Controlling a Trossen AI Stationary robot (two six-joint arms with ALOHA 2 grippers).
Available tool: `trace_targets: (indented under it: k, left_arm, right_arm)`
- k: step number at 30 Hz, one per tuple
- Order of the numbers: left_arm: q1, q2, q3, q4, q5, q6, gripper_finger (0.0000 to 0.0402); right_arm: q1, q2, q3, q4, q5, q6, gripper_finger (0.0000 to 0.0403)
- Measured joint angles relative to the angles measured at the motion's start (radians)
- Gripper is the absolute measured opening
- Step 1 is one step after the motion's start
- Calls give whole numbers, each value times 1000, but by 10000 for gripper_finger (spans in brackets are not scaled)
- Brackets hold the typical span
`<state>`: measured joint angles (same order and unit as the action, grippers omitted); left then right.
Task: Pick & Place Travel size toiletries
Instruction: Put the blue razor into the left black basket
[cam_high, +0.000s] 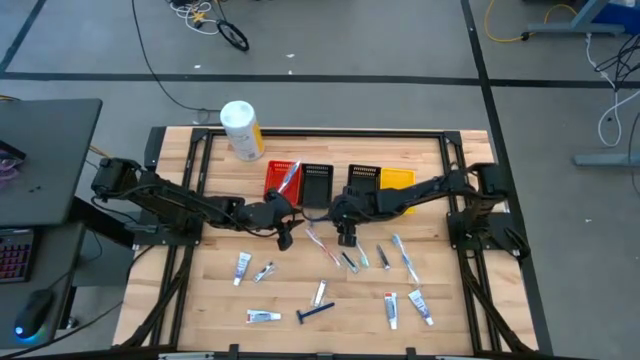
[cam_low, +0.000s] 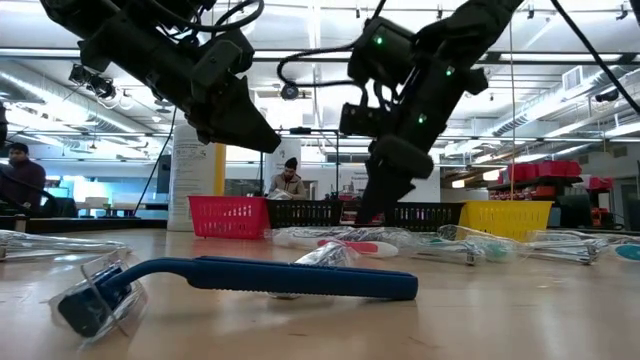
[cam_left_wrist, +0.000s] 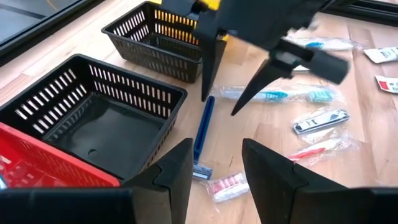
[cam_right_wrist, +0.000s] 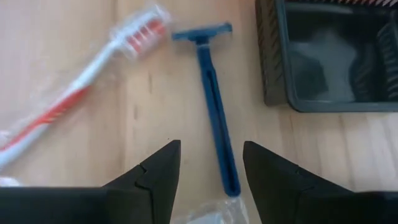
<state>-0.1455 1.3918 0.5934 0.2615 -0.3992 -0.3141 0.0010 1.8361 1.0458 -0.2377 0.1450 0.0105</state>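
A blue razor (cam_right_wrist: 215, 118) lies flat on the wooden table beside a black bin (cam_right_wrist: 329, 62), with a red-and-white wrapped toothbrush (cam_right_wrist: 74, 99) next to it. My right gripper (cam_right_wrist: 211, 149) hovers above the razor's handle end, open, fingers pointing down. My left gripper (cam_left_wrist: 216, 149) is open too, above the same razor (cam_left_wrist: 202, 127) from the other side, close to the right gripper (cam_high: 347, 236). More wrapped toothbrushes (cam_left_wrist: 273, 95), toothpaste tubes (cam_high: 242, 265) and a second blue razor (cam_high: 315, 313) lie scattered toward the near edge.
Along the far side of the table stand a red bin (cam_high: 282, 178), two black bins (cam_high: 317, 183) (cam_high: 362, 177) and a yellow bin (cam_high: 397, 179). A white-and-yellow cylinder (cam_high: 241, 130) stands by the far edge. People sit in the room behind (cam_low: 290, 180).
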Motion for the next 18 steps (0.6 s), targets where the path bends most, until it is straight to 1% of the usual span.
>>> trace_targets:
  k: [13,16,18]
  left_arm:
    - [0,0,0,37,0,21,146]
    - [0,0,0,38,0,41,146]
    - [0,0,0,40,0,45,146]
  right_arm:
    - [-40,62,0,33,-11,-27,183]
    - [-40,62,0,33,-14,-35,175]
    - [-37,62,0,33,-17,-37,162]
